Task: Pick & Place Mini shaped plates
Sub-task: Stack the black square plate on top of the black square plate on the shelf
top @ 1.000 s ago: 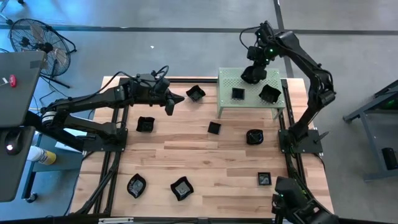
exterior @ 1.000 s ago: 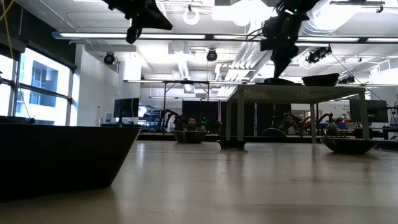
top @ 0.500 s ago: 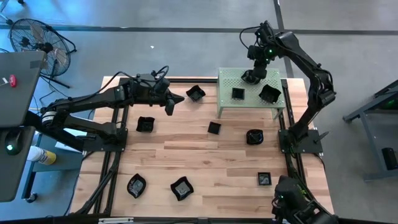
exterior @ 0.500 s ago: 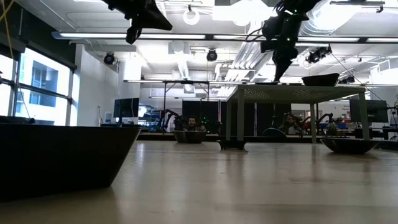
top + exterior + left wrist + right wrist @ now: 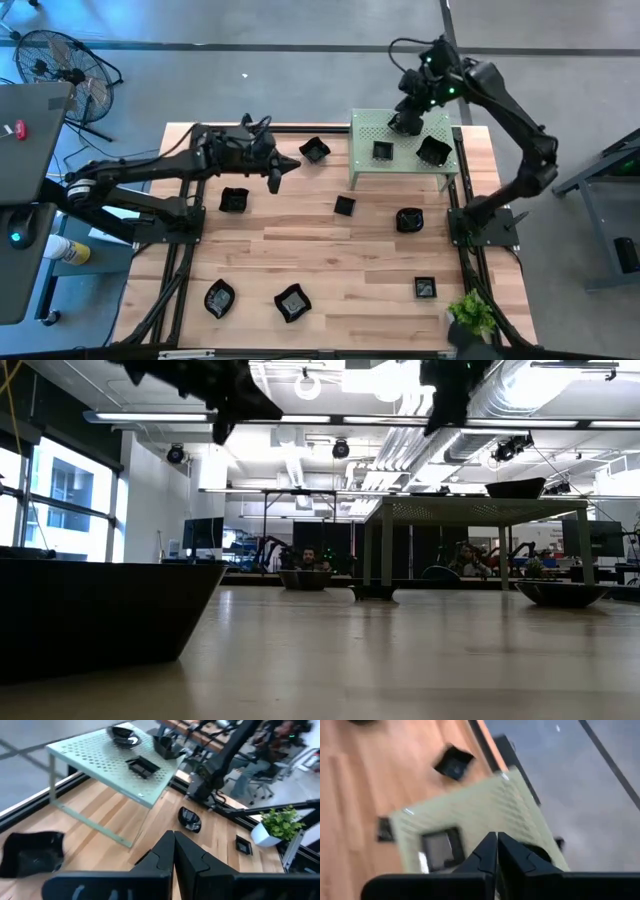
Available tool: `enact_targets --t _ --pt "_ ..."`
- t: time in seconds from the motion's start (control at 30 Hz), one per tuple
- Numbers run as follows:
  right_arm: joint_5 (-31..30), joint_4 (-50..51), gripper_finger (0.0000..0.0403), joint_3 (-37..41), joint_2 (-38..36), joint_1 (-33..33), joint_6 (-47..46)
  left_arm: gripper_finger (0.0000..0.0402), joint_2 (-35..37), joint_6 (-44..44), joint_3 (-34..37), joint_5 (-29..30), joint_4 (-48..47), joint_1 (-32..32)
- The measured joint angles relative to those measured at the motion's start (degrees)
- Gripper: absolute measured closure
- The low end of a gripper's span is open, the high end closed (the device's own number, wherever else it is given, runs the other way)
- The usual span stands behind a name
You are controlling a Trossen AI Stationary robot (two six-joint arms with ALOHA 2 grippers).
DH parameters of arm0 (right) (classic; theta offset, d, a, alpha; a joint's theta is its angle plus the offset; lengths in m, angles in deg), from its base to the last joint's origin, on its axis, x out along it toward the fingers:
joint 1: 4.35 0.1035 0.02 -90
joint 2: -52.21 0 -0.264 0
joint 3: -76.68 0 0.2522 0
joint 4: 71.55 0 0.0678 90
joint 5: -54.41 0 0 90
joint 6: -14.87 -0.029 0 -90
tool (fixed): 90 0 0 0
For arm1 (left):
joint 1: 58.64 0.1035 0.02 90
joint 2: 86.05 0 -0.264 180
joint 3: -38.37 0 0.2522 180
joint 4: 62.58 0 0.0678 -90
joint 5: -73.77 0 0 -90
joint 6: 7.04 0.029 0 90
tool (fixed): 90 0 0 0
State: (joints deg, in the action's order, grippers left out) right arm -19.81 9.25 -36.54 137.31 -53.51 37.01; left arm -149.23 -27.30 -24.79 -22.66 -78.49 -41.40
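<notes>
From above, the wooden worktop [image 5: 330, 255] carries the pale green perforated stand [image 5: 366, 160] at its far edge, and the mini shaped plates are spread over both. Three sit on the stand: a square one [image 5: 383, 151], a larger angular one [image 5: 434, 151] and one mostly hidden under the right end effector [image 5: 403, 122], which hangs over the stand's far side. The rest lie on the wood: one just left of the stand [image 5: 315, 151], one below the left arm [image 5: 234, 200], a small square [image 5: 344, 206], a round one [image 5: 409, 220], and three near the front edge [image 5: 219, 297] [image 5: 292, 302] [image 5: 425, 288]. The left end effector [image 5: 276, 170] hovers between the two plates nearest it, touching neither.

At table height, both arms appear only as dark shapes against the ceiling; a plate [image 5: 516, 488] stands on the stand's top [image 5: 480, 506].

The left wrist camera shows its fingers [image 5: 165, 856] pressed together with nothing between them, the stand and several plates [image 5: 142, 766] beyond.

The right wrist camera shows its fingers [image 5: 487, 851] likewise closed and empty above the stand [image 5: 485, 815]
</notes>
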Motion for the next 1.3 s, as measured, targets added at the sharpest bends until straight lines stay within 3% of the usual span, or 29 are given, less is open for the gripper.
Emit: enact_targets --t 0.33,0.5,0.77,1.0,1.3 --pt "-2.8 -3.1 0.0401 0.0 -2.7 19.5 -11.0 0.0401 1.3 0.5 11.3 -1.5 15.9 0.0" --pt "-5.3 -5.5 0.0401 2.2 -3.2 28.9 -16.5 0.0401 1.9 0.6 12.8 -1.4 15.7 0.0" --pt "-4.8 -15.9 0.0402 24.8 -12.1 43.2 -31.5 0.0401 1.9 0.7 12.9 -1.6 15.7 0.0" --pt "-4.7 -15.8 0.0401 41.2 -20.2 58.6 -50.5 0.0401 1.9 0.8 12.9 -1.7 14.0 0.0" --pt "1.3 -24.6 0.036 58.2 -21.2 76.5 -68.0 0.0401 1.9 2.0 12.9 -4.5 12.8 0.0"
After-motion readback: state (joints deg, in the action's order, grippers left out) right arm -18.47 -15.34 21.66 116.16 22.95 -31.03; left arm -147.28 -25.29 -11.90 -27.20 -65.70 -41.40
